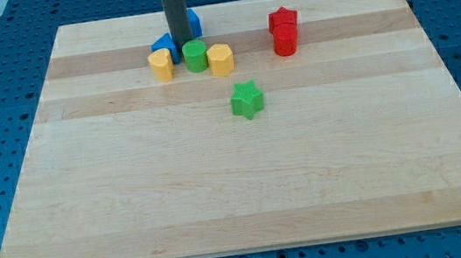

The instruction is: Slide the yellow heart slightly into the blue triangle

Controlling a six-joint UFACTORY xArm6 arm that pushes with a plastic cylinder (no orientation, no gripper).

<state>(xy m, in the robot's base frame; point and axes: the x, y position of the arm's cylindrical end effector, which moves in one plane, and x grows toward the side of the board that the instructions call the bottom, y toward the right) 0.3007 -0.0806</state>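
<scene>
The yellow heart (pixel 161 65) lies near the view's top, left of centre, on the wooden board (pixel 247 189). The blue triangle (pixel 163 44) sits just above it, touching or almost touching it. My tip (pixel 180 59) stands behind a green round block (pixel 195 56), just right of the triangle. The rod hides part of the triangle and part of another blue block (pixel 193 22) behind it.
A yellow hexagon block (pixel 220 60) sits right of the green round block. A green star (pixel 246 100) lies below them. A red star (pixel 283 20) and a red round block (pixel 285 41) sit at the top right, touching.
</scene>
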